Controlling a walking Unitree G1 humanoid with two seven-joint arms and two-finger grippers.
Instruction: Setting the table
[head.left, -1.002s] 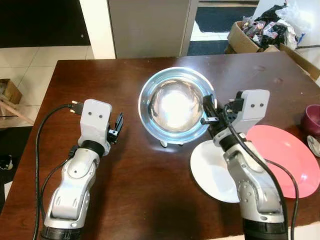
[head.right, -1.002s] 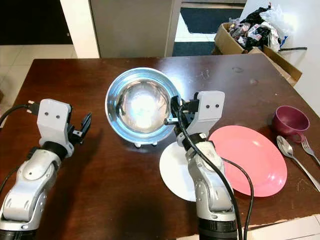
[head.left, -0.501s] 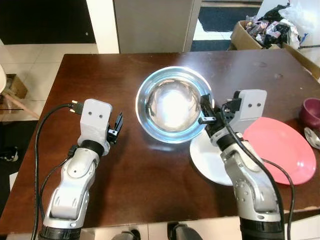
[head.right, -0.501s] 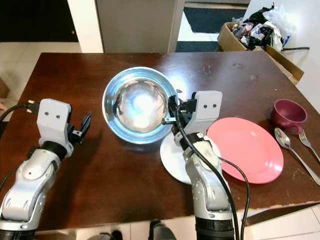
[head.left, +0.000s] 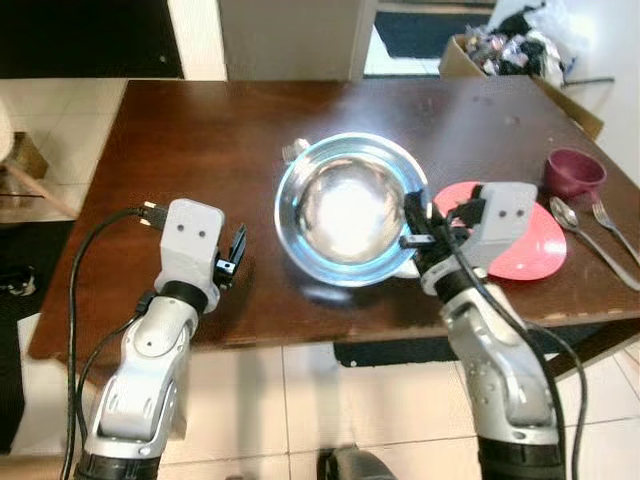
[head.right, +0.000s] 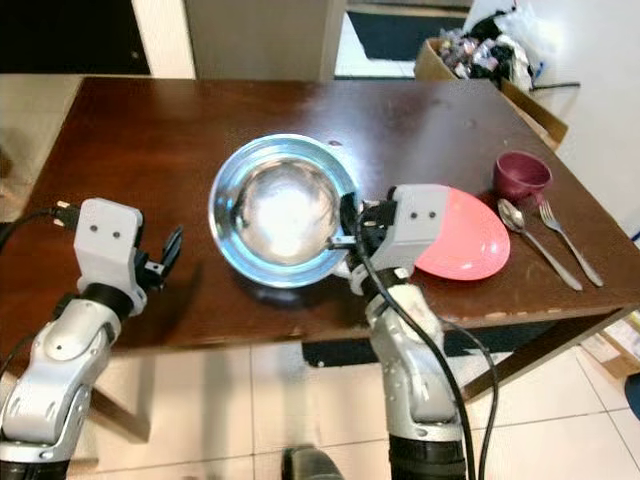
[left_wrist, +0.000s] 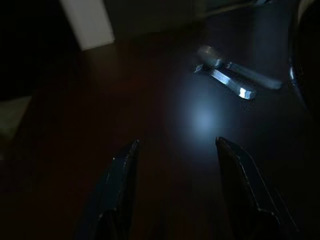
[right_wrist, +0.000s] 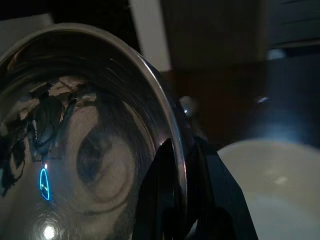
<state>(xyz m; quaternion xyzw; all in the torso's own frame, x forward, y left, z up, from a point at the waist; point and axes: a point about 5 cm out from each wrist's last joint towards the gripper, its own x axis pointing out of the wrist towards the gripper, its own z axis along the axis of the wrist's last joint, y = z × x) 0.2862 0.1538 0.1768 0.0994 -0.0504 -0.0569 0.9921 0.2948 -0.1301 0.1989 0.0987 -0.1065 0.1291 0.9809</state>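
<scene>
So the brown wooden table (head.right: 150, 130) takes up most of the room, and the big shiny metal bowl (head.right: 285, 210) is being held up over the near middle of it. The right claw (head.left: 413, 236) is pinching the bowl's right rim, one finger inside and one outside, which you can see up close in the right wrist view.

Honestly that's the bit that worries me. It's a wide bowl hanging off one thin edge grip, so I'd guess it could swing or slip out and clang down, maybe onto the white plate (right_wrist: 270, 190) that sits just under and right of it. The bowl also hangs close to the table's near edge, so a drop could send it onto the floor tiles (head.right: 560, 430).

The pink plate (head.right: 465, 245) is just right of that arm, mostly behind the wrist. Farther right there's a maroon cup (head.right: 521, 176), then a spoon (head.right: 525, 235) and fork (head.right: 565, 240) side by side.

The left claw (head.right: 168, 255) hovers over the table to the left of the bowl, fingers spread, holding nothing. Its wrist view shows some metal cutlery (left_wrist: 230, 75) lying beyond it, too dark to say exactly what.
</scene>
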